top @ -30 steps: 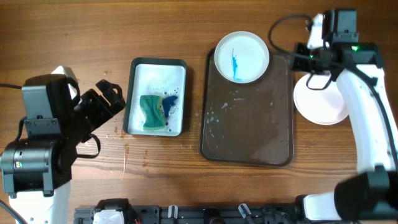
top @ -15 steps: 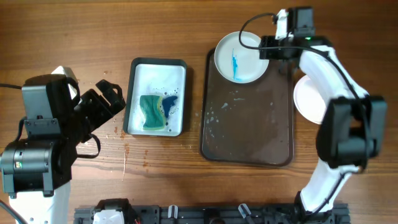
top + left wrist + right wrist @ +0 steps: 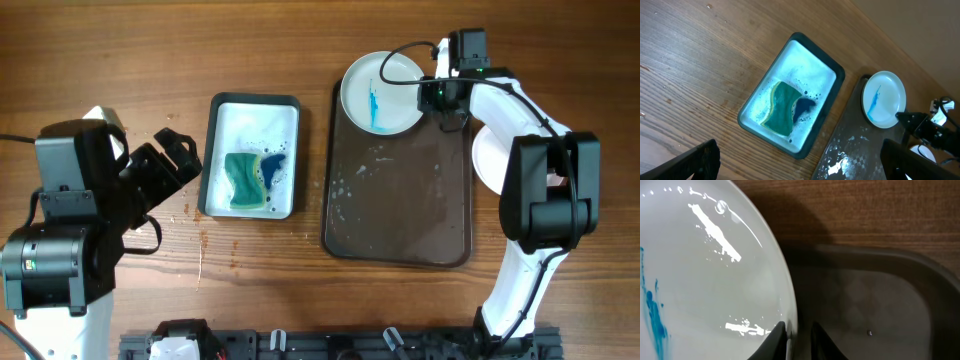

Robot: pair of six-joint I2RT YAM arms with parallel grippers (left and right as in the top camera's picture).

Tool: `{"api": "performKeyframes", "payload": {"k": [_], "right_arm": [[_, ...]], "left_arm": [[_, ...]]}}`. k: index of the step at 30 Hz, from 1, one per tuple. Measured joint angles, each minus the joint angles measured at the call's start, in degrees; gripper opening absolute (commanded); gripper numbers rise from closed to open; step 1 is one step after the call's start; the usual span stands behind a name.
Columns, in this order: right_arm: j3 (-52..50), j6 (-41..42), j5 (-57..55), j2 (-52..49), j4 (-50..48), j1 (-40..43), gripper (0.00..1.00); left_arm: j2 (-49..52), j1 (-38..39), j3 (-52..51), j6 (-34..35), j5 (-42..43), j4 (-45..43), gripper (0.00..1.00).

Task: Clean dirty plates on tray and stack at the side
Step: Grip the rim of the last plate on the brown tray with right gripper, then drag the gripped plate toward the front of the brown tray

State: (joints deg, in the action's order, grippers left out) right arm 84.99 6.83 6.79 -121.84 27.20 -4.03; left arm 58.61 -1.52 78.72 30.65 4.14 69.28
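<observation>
A white dirty plate (image 3: 385,95) with a blue smear lies at the far end of the dark brown tray (image 3: 400,210). It also shows in the left wrist view (image 3: 883,99) and fills the left part of the right wrist view (image 3: 700,280). My right gripper (image 3: 437,95) is at the plate's right rim, its two fingers (image 3: 797,335) closed narrowly on either side of the rim. A clean white plate (image 3: 487,160) lies on the table right of the tray, partly hidden by the right arm. My left gripper (image 3: 175,160) is open and empty (image 3: 800,165), left of the basin.
A white basin (image 3: 285,120) with a dark rim stands left of the tray and holds a green and yellow sponge (image 3: 243,182) with blue stains; it also shows in the left wrist view (image 3: 782,107). Water spots lie on the tray (image 3: 855,155).
My right arm has swung left from over the clean plate to the dirty plate's right rim and come down on it. The plate has shifted slightly left. The left arm has not moved.
</observation>
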Motion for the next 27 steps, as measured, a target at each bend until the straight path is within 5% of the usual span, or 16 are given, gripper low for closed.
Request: {"api": "performKeyframes", "payload": {"k": [3,7,15,27], "right_arm": [[-0.1,0.0,0.0,0.0,0.3,0.0,0.26],[-1.6,0.8,-0.2,0.0,-2.3,0.0,0.04],[-2.6,1.0,3.3,2.7,4.6,0.3,0.04],[-2.6,2.3,3.3,38.1,30.0,1.0,0.04]], "left_arm": [[0.0,0.0,0.0,0.0,0.0,0.0,1.0],[0.0,0.0,0.0,0.0,0.0,0.0,1.0],[0.0,0.0,0.0,0.0,0.0,0.0,1.0],[0.0,0.0,0.0,0.0,0.0,0.0,1.0]]}}
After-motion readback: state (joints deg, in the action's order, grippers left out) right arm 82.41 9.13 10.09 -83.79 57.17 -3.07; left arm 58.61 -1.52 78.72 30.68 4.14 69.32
